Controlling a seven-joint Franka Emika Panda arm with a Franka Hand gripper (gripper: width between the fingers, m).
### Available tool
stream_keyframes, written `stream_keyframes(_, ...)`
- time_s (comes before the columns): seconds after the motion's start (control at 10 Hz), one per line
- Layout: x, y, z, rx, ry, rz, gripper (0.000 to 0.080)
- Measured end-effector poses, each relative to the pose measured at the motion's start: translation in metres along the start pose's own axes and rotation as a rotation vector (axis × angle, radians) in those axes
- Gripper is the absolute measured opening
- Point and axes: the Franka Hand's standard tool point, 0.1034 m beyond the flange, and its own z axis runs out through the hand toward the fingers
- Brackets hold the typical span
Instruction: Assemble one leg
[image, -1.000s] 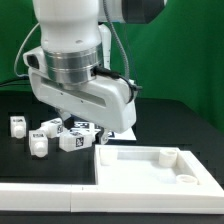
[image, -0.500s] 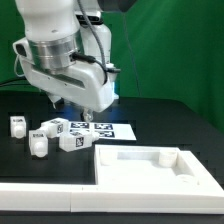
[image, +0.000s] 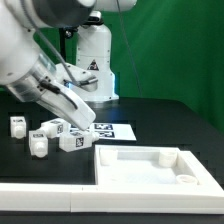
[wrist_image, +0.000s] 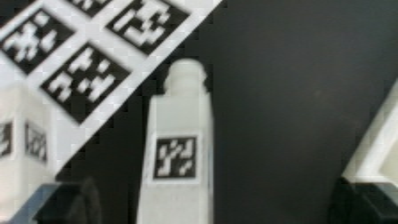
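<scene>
Hovering over the leg (wrist_image: 176, 120), which lies on the table (image: 160, 115) beside the marker board (wrist_image: 107, 40), left of centre in the exterior view, the spread, empty fingers (wrist_image: 75, 203) should straddle it squarely before closing.

White panel (image: 128, 172) lies near the marker board (image: 118, 130) on black table (image: 172, 124).

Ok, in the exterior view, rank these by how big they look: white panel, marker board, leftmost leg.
1. White panel, by far the largest.
2. Marker board, partly covered.
3. Leftmost leg, the smallest.
</scene>
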Motion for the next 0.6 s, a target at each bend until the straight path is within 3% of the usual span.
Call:
stream_keyframes(0.1,0.006,-0.008,-0.006,0.019,0.034,0.018,0.0648)
stream_keyframes(0.2,0.005,-0.012,-0.008,0.019,0.052,0.007,0.0648)
stream_keyframes(0.5,0.007,-0.007,-0.004,0.021,0.042,-0.008,0.0648)
stream_keyframes(0.6,0.009,0.003,0.002,0.026,0.021,-0.010,0.0648)
